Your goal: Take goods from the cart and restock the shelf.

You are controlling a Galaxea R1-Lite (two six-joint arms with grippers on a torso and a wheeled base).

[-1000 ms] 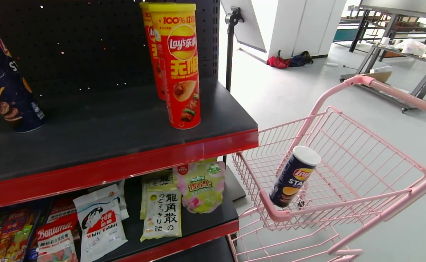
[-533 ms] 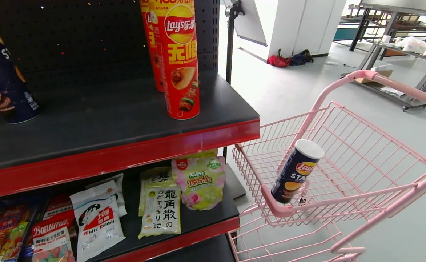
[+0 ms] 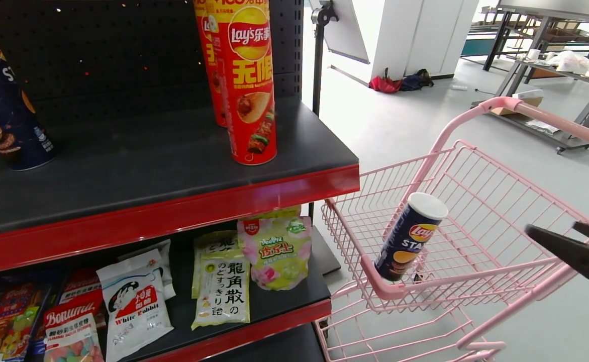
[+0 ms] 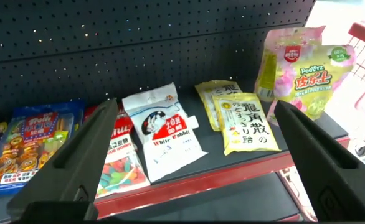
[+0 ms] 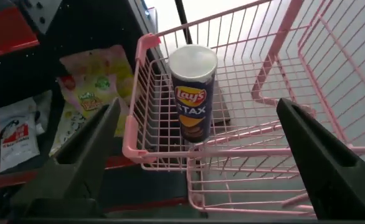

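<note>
One dark-blue can point(image 3: 410, 236) leaned in a corner of the pink cart point(image 3: 541, 120) while we held the right gripper point(image 3: 551, 227) and left gripper point(image 4: 195, 104) spread wide.

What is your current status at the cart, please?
Right gripper open, beside pink cart. Left gripper open, facing lower shelf. Navy chip can leaning in cart corner, ungrasped. Nothing seen above it.

Red crisp tubes point(image 3: 252, 100): we count two.
Dark blue crisp tubes point(image 3: 409, 237): we count two.
Pink wire cart point(image 3: 541, 116): we count one.
Yellow sachets point(image 4: 245, 121): we count two.
White candy bag point(image 4: 167, 134): we see at least one.
Pink-green pouches point(image 4: 310, 74): we count two.
</note>
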